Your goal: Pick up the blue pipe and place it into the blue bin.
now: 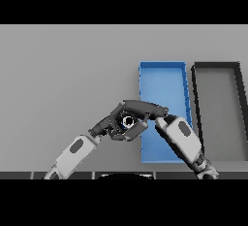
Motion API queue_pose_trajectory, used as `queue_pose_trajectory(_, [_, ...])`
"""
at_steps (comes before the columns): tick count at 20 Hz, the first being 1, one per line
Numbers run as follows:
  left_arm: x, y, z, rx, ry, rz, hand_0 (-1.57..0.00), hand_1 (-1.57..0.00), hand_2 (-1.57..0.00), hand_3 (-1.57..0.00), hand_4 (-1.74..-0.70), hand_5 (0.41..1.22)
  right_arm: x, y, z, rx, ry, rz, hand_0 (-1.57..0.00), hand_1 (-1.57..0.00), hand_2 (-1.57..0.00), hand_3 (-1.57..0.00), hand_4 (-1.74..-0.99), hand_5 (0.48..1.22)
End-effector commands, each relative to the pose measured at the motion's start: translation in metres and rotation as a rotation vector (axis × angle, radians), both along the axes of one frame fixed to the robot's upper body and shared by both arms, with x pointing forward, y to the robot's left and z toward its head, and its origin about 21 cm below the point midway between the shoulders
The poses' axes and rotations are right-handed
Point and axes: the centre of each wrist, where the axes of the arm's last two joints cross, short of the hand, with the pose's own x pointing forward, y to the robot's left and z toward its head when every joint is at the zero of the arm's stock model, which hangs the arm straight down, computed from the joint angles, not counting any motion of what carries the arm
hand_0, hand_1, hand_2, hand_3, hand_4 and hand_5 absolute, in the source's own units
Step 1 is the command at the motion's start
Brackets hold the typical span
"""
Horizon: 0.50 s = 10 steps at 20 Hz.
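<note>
The blue pipe (pixel 128 121) shows end-on just left of the blue bin (pixel 162 77), with only its round opening and a sliver of blue visible. My right hand (pixel 143 109) reaches in from the lower right across the bin's left wall, its fingers and thumb curled round the pipe. Just to the pipe's left is my left hand (pixel 107 126), its fingers relaxed and pointing toward the pipe. Whether it touches the pipe is hidden. The right forearm covers the bin's near right corner.
A dark grey bin (pixel 219 67) stands directly right of the blue bin, its long side parallel to it. The grey table (pixel 63 74) stretches out to the left and behind.
</note>
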Motion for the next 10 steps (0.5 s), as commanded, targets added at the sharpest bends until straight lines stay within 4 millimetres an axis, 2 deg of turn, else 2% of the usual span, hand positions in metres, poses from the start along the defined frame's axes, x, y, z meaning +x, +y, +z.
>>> queue_pose_trajectory(1, [0.0013,-0.0014,0.0002,-0.019,0.01,0.01,-1.22,-1.21,-1.2,-0.52,-1.69,1.203,-0.0007,-0.0012,0.0,0.007,0.015,-0.009,-1.21,-1.22,-1.22,-1.1,-1.492,0.706])
queue_pose_trajectory(3, [-0.0006,-0.0021,0.0009,-0.049,0.046,0.013,-1.35,-1.34,-1.33,-0.53,-1.71,1.209,-0.003,0.0039,-0.0009,0.046,0.009,-0.016,-1.34,-1.35,-1.35,-1.27,-1.464,0.891])
queue_pose_trajectory(5, [0.0007,-0.0026,-0.0017,-0.034,0.036,0.011,-1.43,-1.42,-1.42,-0.59,-1.72,1.214,-0.0069,0.0014,-0.005,0.048,-0.036,-0.03,-1.42,-1.43,-1.43,-1.38,-1.456,1.01])
queue_pose_trajectory(8, [0.0054,0.0023,0.0015,-0.003,0.004,0.008,-1.5,-1.45,-1.49,-0.53,-1.73,1.217,-0.0082,0.0023,-0.0056,0.074,-0.081,-0.021,-1.5,-1.5,-1.5,-1.47,-1.469,1.113])
queue_pose_trajectory(10, [0.0054,-0.0002,0.0014,0.004,-0.004,-0.003,-1.5,-1.36,-1.52,-0.51,-1.73,1.219,-0.0081,0.0001,-0.0049,0.06,-0.053,-0.006,-1.52,-1.52,-1.52,-1.51,-1.473,1.152])
